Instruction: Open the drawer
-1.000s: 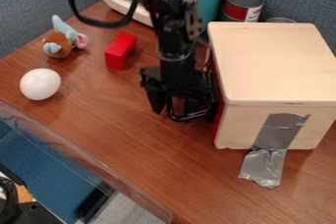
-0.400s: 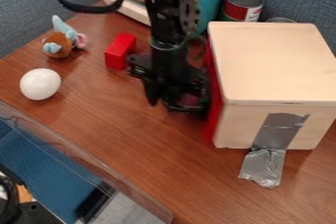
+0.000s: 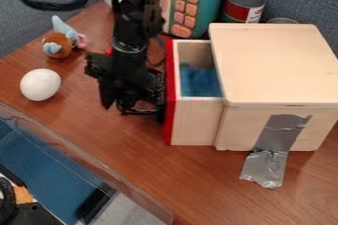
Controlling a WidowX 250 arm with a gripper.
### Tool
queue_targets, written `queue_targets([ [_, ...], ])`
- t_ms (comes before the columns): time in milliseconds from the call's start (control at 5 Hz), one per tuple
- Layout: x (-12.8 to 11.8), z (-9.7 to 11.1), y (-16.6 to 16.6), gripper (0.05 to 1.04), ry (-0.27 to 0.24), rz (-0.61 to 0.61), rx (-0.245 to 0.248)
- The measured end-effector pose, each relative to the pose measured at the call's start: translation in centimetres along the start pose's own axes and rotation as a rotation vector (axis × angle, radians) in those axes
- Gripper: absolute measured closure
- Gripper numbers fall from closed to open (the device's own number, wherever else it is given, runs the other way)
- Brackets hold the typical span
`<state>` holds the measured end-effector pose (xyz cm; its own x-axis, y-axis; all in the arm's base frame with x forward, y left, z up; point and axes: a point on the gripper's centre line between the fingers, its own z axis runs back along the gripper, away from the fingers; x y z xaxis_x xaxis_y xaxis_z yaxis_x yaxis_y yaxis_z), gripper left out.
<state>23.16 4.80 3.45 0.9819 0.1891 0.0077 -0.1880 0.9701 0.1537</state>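
The black gripper (image 3: 135, 106) hangs over the table just left of the drawer's red front, close against it; whether it touches a handle is hidden. The drawer (image 3: 192, 120) stands partly out of the left side of the pale wooden box (image 3: 274, 66), with its red front facing left. Blue cloth-like material (image 3: 200, 81) lies inside the drawer.
A white egg-like ball (image 3: 40, 84) and a plush toy (image 3: 59, 44) sit on the table (image 3: 99, 137) at left. Behind are a teal toy (image 3: 201, 7) and a can (image 3: 243, 6). Silver tape (image 3: 267, 167) runs from the box onto the table.
The gripper has moved left, and the drawer has slid left out of the box, showing its inside. The arm now covers most of the red block.
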Motion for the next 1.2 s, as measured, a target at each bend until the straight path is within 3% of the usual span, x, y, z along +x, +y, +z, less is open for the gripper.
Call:
queue_targets([
  [400, -0.8, 0.6, 1.3, 0.736, 0.018, -0.031, 0.067],
  [800, -1.5, 1.3, 2.0, 0.736, 0.015, -0.015, 0.080],
  [1200, -2.3, 0.9, 2.7, 0.736, 0.061, 0.030, 0.068],
])
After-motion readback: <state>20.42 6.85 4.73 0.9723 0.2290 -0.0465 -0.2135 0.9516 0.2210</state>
